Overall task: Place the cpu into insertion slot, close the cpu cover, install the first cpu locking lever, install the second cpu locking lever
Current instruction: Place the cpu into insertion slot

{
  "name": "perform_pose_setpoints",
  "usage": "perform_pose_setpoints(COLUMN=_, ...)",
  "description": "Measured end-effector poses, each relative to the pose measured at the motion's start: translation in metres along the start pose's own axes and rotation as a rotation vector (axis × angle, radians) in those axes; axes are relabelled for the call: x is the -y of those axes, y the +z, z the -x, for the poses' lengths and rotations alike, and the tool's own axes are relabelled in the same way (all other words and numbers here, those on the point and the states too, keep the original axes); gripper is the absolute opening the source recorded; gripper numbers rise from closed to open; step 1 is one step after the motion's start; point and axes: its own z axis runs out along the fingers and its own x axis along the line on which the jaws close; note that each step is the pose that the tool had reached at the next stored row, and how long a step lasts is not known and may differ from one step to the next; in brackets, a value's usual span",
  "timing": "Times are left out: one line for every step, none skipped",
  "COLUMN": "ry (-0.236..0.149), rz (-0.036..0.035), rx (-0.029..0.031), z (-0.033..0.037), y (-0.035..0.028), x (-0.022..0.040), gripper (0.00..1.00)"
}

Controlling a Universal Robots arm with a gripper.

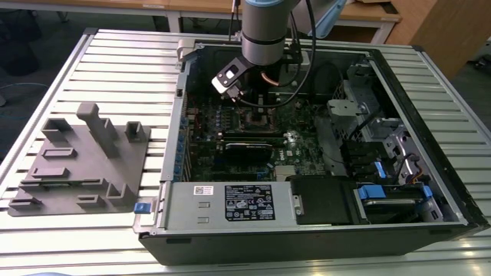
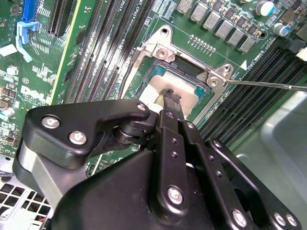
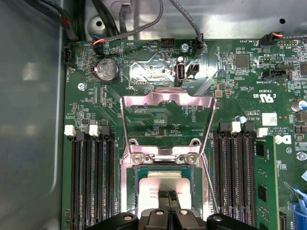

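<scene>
Claw [image 3: 168,196], seemingly closed, touches cpu [image 3: 160,181] seated in insertion slot [image 3: 129,189]

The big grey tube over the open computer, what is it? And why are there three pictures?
That tube is a robot arm. The exterior view looks from outside at the arm, an open computer on a slatted table, and a grey holder tray beside it. The two wrist views come from cameras riding on the arm, looking into the computer. In the first wrist view the gripper, its fingers shut, is over a small silvery chip lying in its square slot. The metal cover stands open. It seems to hold nothing.
</scene>
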Motion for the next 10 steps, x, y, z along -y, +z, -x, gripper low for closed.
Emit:
perform_pose_setpoints(ry=0.000, rz=0.0000, rx=0.0000, z=0.0000, y=0.0000, x=0.0000, gripper=0.11)
perform_pose_setpoints(ry=0.000, rz=0.0002, rx=-0.0002, z=0.0000, y=-0.0002, x=0.0000, gripper=0.11)
perform_pose_setpoints(ry=0.000, rz=0.0009, rx=-0.0014, z=-0.0002, y=-0.0008, x=-0.0002, gripper=0.11)
perform_pose_setpoints(ry=0.000, rz=0.0010, rx=-0.0017, z=-0.0003, y=-0.0023, x=-0.0003, gripper=0.11)
perform_pose_setpoints(ry=0.000, rz=0.0004, rx=-0.0007, z=-0.0002, y=-0.0047, x=-0.0004, gripper=0.11)
perform_pose_setpoints(ry=0.000, rz=0.0001, rx=-0.0002, z=-0.0001, y=-0.0074, x=-0.0005, gripper=0.11)
perform_pose_setpoints(ry=0.000, rz=0.0001, rx=-0.0003, z=-0.0001, y=-0.0099, x=-0.0006, gripper=0.11)
perform_pose_setpoints(ry=0.000, rz=0.0001, rx=-0.0003, z=-0.0001, y=-0.0126, x=-0.0008, gripper=0.11)
perform_pose_setpoints(ry=0.000, rz=0.0001, rx=-0.0002, z=-0.0001, y=-0.0153, x=-0.0010, gripper=0.11)
perform_pose_setpoints(ry=0.000, rz=0.0000, rx=-0.0001, z=-0.0001, y=-0.0174, x=-0.0011, gripper=0.11)
